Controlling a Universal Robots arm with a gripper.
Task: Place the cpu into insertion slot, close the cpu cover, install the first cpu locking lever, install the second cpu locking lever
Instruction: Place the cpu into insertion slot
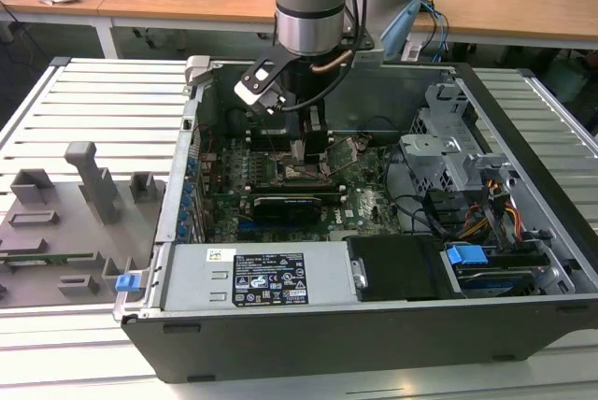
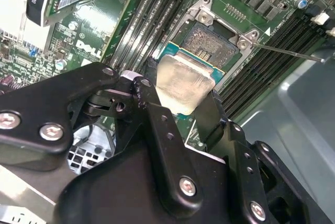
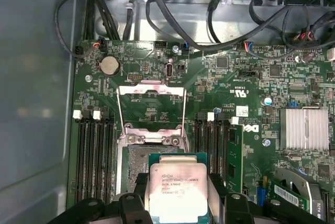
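First wrist view: black gripper clamped on small square silver-grey cpu, partly over square black insertion slot; thin silver-grey cpu cover lying open.

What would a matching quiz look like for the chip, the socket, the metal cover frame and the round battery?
Things:
1. chip
2. socket
3. cover frame
4. battery

States:
A. swung open, off the socket
B. held by the gripper
C. bare, contacts showing
D. silver disc on the green board

Pairs: 1-B, 2-C, 3-A, 4-D
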